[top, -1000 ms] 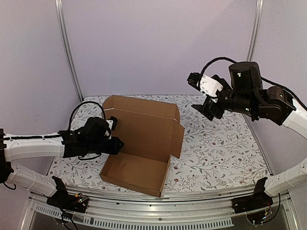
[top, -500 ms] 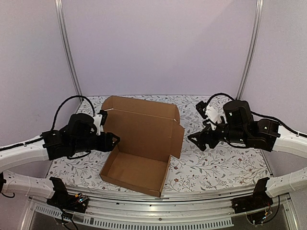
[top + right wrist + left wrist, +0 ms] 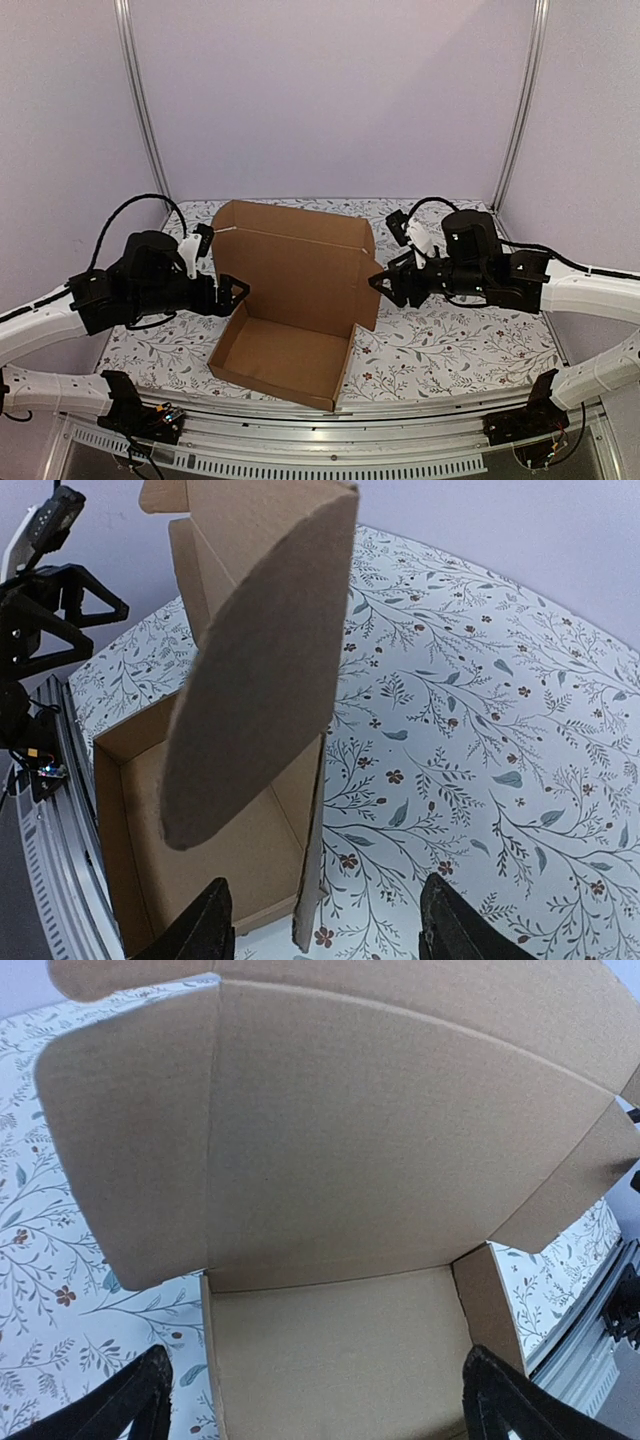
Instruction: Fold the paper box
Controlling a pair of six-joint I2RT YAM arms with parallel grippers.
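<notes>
The paper box [image 3: 290, 300] stands mid-table, plain brown cardboard: a shallow tray [image 3: 280, 358] in front and its lid [image 3: 300, 265] upright behind. My left gripper [image 3: 233, 290] hovers just off the tray's left wall, open. In the left wrist view my left gripper [image 3: 320, 1415] spans the tray floor [image 3: 340, 1350] with nothing between its fingers. My right gripper [image 3: 383, 283] is open at the lid's right side flap [image 3: 368, 292]. In the right wrist view that flap [image 3: 260, 670] hangs ahead of my right gripper [image 3: 325, 930], and the tray's right wall [image 3: 312, 850] runs between the fingers, untouched.
A floral-patterned cloth [image 3: 450, 330] covers the table. Metal posts [image 3: 140, 100] and pale walls close in the back and sides. An aluminium rail [image 3: 330, 440] with both arm bases runs along the near edge.
My left gripper has opened wide and drawn back slightly from the box's left wall. The right arm has swung down from high at the back right to the lid's right flap.
</notes>
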